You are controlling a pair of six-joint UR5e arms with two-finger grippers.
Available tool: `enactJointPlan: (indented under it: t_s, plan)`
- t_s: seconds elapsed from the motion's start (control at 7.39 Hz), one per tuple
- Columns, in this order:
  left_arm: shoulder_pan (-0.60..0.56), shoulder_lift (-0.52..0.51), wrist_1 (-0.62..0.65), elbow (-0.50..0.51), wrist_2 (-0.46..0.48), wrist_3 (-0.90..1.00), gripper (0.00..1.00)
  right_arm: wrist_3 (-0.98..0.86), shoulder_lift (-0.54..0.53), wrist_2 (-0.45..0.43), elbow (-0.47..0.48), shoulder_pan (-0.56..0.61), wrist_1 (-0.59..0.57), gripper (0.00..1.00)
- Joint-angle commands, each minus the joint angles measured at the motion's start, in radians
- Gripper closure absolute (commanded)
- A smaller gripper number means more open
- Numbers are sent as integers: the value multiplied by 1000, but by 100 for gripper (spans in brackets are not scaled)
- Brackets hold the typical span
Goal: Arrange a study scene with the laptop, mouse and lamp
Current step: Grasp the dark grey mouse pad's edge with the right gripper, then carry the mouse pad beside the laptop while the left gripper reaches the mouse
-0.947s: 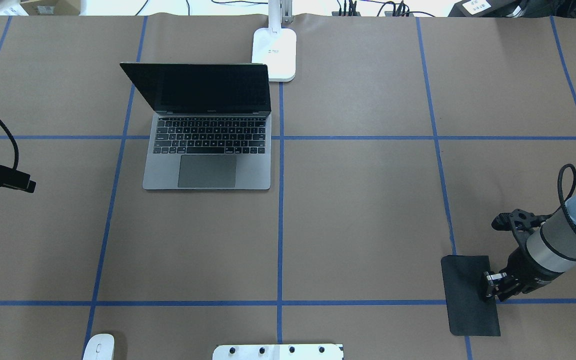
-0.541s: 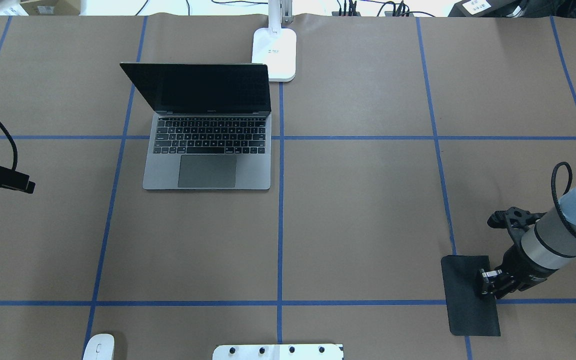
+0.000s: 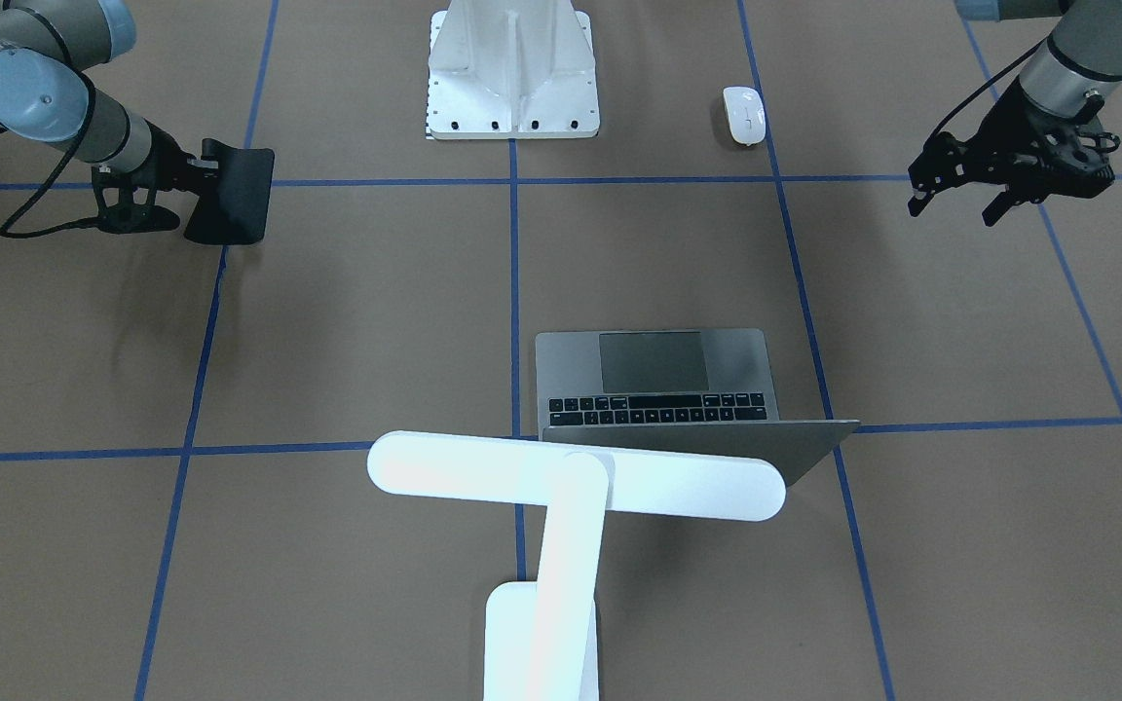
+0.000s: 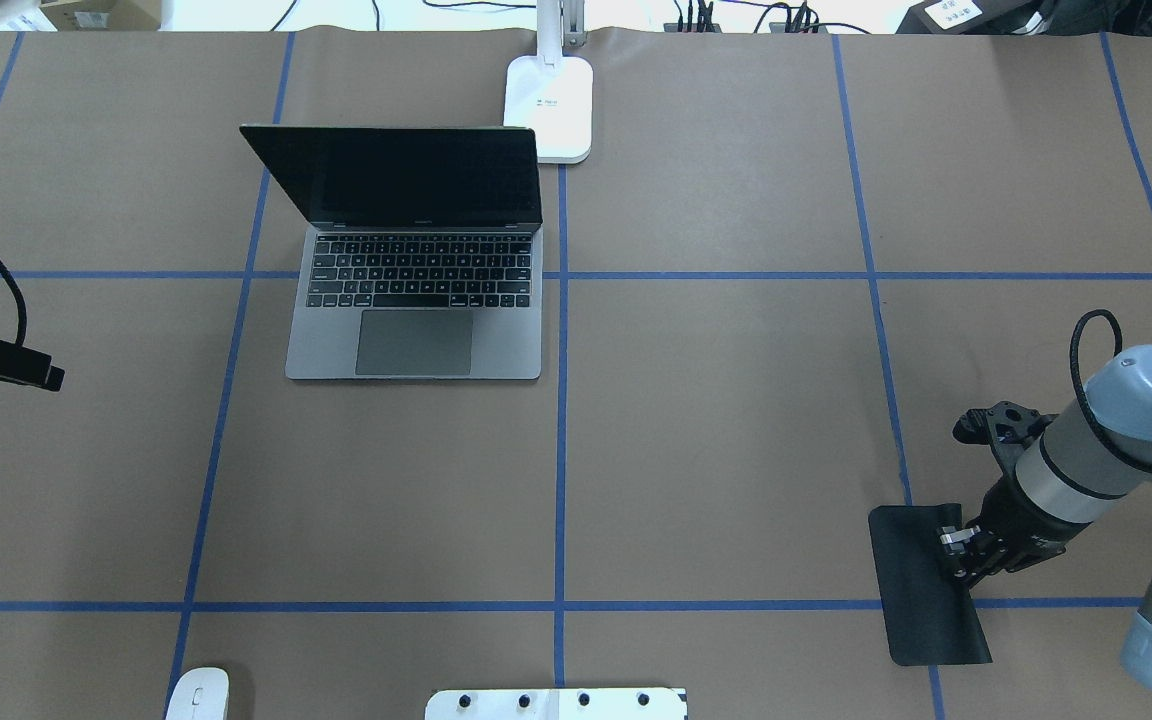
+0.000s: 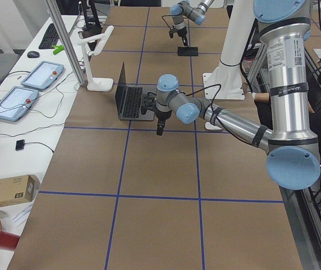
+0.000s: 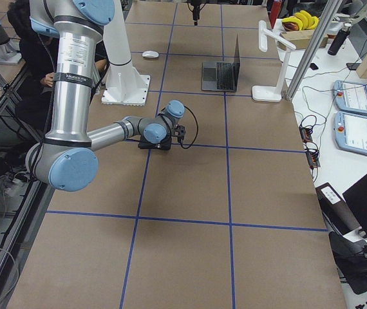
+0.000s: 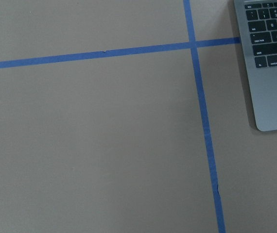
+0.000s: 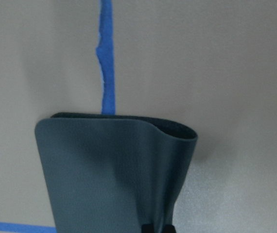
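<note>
The open space-grey laptop [image 4: 416, 330] sits left of centre, its lid up; it also shows in the front view [image 3: 658, 375] and at the left wrist view's edge [image 7: 274, 73]. The white mouse [image 4: 198, 695] lies at the near table edge on the left [image 3: 743, 115]. The white T-shaped lamp [image 3: 576, 477] stands behind the laptop, its base [image 4: 549, 105] at the far edge. My right gripper [image 4: 956, 555] is shut on the edge of a black mouse pad [image 4: 921, 600], which hangs bent and partly lifted [image 8: 109, 170]. My left gripper [image 3: 953, 206] is open and empty, above the table to the laptop's left.
A white ribbed bolted pedestal [image 3: 512, 68] stands at the near middle edge [image 4: 556, 703]. Blue tape lines [image 4: 561, 450] divide the brown table into squares. Operator tablets and cables lie beyond the far edge [image 6: 354, 96].
My right gripper has moved left and toward the lamp side with the mouse pad, which has shifted and curled with it. My left arm has stayed still.
</note>
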Motion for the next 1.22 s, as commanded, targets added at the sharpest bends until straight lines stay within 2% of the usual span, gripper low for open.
enactJointPlan:
  t_s: [0.0,0.41,0.54,0.68,0.81,0.95,1.08]
  plan:
    - [0,1,-3,1,0,1,0,-6,2,0,10,12,-3,87]
    - [-2,1,-1,-11,-8,-15,0,-16,2,1,126,110,-4,87]
    - [-2,3,0,-11,-2,-44,0,-16,23,-2,158,156,-7,87]
    - [0,1,-1,-15,2,-138,0,-20,92,-6,160,188,-57,87]
    - [14,3,0,-24,2,-195,0,-87,222,-12,161,222,-226,87]
    - [37,7,2,-25,5,-234,0,-215,410,-20,166,271,-526,87]
    - [58,24,8,-39,12,-248,1,-308,594,-82,151,271,-775,86]
